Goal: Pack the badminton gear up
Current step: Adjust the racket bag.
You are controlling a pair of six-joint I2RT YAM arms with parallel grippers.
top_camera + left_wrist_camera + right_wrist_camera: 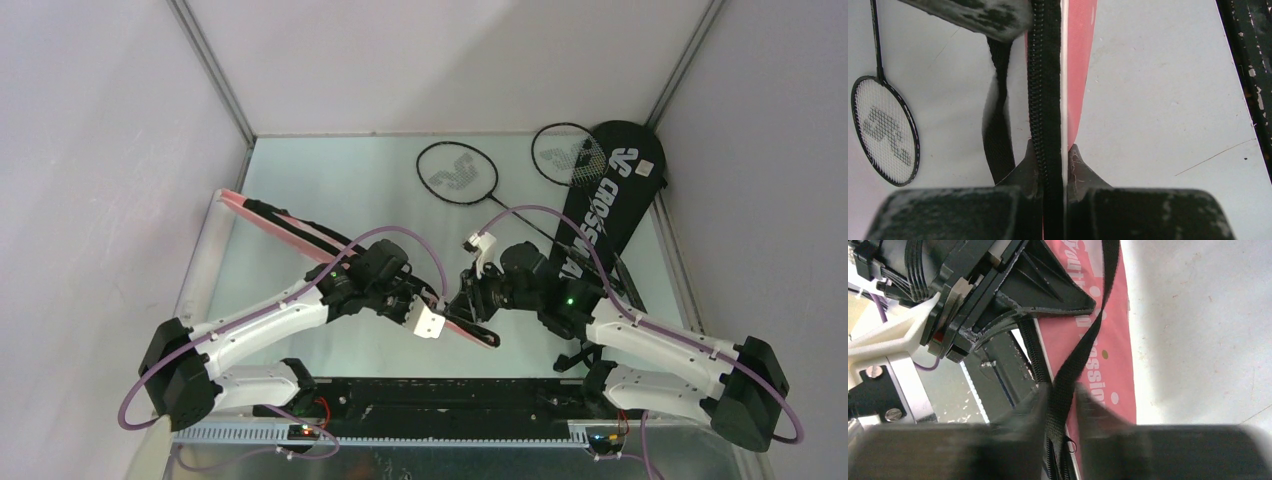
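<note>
Two end effectors meet at the near end of the pink bag [290, 228], which is held up on its edge, slanting from the far left corner toward the middle of the near edge. The left end effector [1050, 162] is clenched on the bag's black zipper [1044, 90] edge, one fingertip on either side of it, with the pink fabric running just to the right of the teeth. The right end effector [1063, 402] sits just beside it and faces it, with the bag's black strap [1083, 347] passing between its fingers [1035, 407]. The close view is blurred there, so it cannot be told whether they pinch the webbing or stand a little off it. At the far right of the bench, the black bag [615, 185] marked "CROSSWAY" lies angled along the right edge. One black racket [568, 155] rests with its head overlapping that bag's left edge. A second black racket [457, 172] lies just to its left on bare bench, its shaft pointing toward the right arm.
</note>
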